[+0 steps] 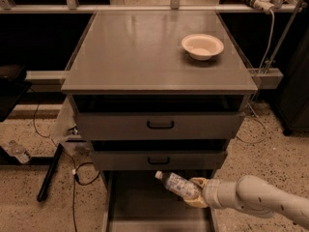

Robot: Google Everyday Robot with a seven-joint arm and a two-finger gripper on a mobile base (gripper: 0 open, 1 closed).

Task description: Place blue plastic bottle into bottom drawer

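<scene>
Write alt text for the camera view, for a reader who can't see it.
The gripper, reaching in from the right, holds the blue plastic bottle tilted, cap pointing up-left, over the open bottom drawer of a grey cabinet. A white bowl sits on the cabinet top, back right.

I see the bowl (pixel 202 46) on the desk (pixel 145 57), toward its back right corner. Beneath it, the upper drawer front (pixel 159 124) sits above the lower drawer front (pixel 158 160). Below them the bottom drawer (pixel 137 204) juts toward me. My gripper (pixel 195 197) hangs over its right side, with the blue plastic bottle (pixel 176 184) in its jaws, cap to the left.
</scene>
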